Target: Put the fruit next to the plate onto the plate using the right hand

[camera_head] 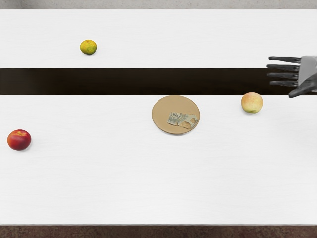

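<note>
A tan round plate [163, 106] with a small printed patch lies near the middle of the front table. To its right, a short way off, sits a yellow-pink apple [251, 102]. My right hand [288, 75] enters at the right edge, above and to the right of that apple, over the dark gap. Its dark fingers [281, 68] are stretched out toward the left and hold nothing. The left arm does not show.
A red apple [19, 140] rests at the far left of the front table. A yellow-green citrus fruit [88, 47] sits on the back table. A dark gap [129, 82] runs between the two white tabletops.
</note>
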### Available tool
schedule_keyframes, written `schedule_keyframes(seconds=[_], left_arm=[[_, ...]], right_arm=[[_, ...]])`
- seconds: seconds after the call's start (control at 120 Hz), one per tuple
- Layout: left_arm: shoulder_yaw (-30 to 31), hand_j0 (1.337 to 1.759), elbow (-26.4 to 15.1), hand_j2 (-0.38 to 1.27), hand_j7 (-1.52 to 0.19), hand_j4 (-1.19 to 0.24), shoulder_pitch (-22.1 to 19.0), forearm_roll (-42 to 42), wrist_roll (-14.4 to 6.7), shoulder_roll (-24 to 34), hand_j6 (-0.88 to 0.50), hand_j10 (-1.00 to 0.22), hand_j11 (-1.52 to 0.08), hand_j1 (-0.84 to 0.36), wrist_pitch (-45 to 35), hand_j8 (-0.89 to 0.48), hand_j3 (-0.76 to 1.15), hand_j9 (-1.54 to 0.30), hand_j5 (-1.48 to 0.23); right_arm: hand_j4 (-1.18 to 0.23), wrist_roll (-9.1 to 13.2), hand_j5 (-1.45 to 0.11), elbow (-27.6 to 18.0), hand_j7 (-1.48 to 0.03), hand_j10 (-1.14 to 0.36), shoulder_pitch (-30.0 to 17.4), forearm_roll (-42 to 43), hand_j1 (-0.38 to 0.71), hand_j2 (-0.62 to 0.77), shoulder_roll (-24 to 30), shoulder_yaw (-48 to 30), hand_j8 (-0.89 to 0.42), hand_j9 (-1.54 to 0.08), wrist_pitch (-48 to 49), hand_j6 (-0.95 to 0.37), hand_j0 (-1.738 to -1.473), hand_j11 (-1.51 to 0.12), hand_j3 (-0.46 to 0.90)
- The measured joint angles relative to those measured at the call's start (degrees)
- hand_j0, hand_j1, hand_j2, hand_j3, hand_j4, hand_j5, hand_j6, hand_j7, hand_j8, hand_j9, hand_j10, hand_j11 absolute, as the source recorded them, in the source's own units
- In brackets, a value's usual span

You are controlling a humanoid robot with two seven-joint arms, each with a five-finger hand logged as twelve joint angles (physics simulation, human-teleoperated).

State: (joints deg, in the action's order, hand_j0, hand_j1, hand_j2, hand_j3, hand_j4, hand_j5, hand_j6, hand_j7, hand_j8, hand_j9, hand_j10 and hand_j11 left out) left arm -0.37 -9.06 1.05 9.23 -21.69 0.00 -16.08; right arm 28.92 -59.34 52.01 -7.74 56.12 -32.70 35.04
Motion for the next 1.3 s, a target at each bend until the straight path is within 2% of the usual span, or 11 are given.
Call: schedule_keyframes(seconds=[0.125,0.167,0.283,0.383,0.45,0.533,0.65,0.85,1.3], left_arm=[[0.0,1.658,0.0,0.0,0.0,0.0,0.0,0.0,0.0,0.0,0.0,0.0,0.0,0.35,0.0,0.0,0.0,0.0,0.0],[0.0,1.658,0.0,0.0,0.0,0.0,0.0,0.0,0.0,0.0,0.0,0.0,0.0,0.35,0.0,0.0,0.0,0.0,0.0],[0.0,1.658,0.0,0.0,0.0,0.0,0.0,0.0,0.0,0.0,0.0,0.0,0.0,0.35,0.0,0.0,0.0,0.0,0.0],[0.0,1.658,0.0,0.0,0.0,0.0,0.0,0.0,0.0,0.0,0.0,0.0,0.0,0.35,0.0,0.0,0.0,0.0,0.0],[0.0,1.658,0.0,0.0,0.0,0.0,0.0,0.0,0.0,0.0,0.0,0.0,0.0,0.35,0.0,0.0,0.0,0.0,0.0],[0.0,1.658,0.0,0.0,0.0,0.0,0.0,0.0,0.0,0.0,0.0,0.0,0.0,0.35,0.0,0.0,0.0,0.0,0.0],[0.0,1.658,0.0,0.0,0.0,0.0,0.0,0.0,0.0,0.0,0.0,0.0,0.0,0.35,0.0,0.0,0.0,0.0,0.0],[0.0,1.658,0.0,0.0,0.0,0.0,0.0,0.0,0.0,0.0,0.0,0.0,0.0,0.35,0.0,0.0,0.0,0.0,0.0],[0.0,1.658,0.0,0.0,0.0,0.0,0.0,0.0,0.0,0.0,0.0,0.0,0.0,0.35,0.0,0.0,0.0,0.0,0.0]], right_arm=[[0.0,1.0,0.0,0.0,0.0,0.0,0.6,0.4,-0.35,0.0,-0.6,0.1,0.0,0.0,0.0,0.0,-1.658,0.0,0.0],[0.0,1.4,0.0,0.0,0.0,0.0,1.7,3.4,-0.35,0.0,-0.7,0.1,0.0,0.0,0.0,0.0,-1.658,0.0,0.0],[0.0,2.0,0.0,0.0,0.0,0.0,7.3,21.1,-0.35,0.0,-3.5,-0.1,0.0,0.0,0.0,0.0,-1.658,0.0,0.0],[0.0,2.2,0.0,-0.3,0.0,0.0,10.0,39.1,-0.35,0.0,-9.1,0.1,0.0,0.0,-1.2,0.0,-1.658,0.0,0.0],[0.0,2.2,0.0,-1.0,0.0,0.0,10.3,49.3,-0.35,0.0,-12.6,1.3,0.0,0.0,-7.4,0.0,-1.658,0.0,0.0],[0.0,2.2,0.0,-4.2,0.0,0.0,9.8,55.9,-0.35,0.0,-14.8,6.5,0.0,0.0,-21.1,0.0,-1.658,0.0,0.0],[0.0,2.0,0.0,-7.3,0.0,0.0,8.5,59.9,-0.35,0.0,-16.9,13.4,0.0,0.0,-36.0,0.0,-1.658,0.0,0.0],[-0.04,1.9,-0.05,-5.0,-0.05,-0.04,5.9,64.4,-0.3,-0.01,-22.2,18.5,-0.04,-0.05,-47.6,-0.05,-1.658,-0.05,0.0],[-0.24,1.9,-0.3,-2.5,-0.3,-0.24,3.5,65.1,-0.07,-0.05,-27.2,19.3,-0.24,-0.3,-54.6,-0.24,-1.658,-0.3,0.0]])
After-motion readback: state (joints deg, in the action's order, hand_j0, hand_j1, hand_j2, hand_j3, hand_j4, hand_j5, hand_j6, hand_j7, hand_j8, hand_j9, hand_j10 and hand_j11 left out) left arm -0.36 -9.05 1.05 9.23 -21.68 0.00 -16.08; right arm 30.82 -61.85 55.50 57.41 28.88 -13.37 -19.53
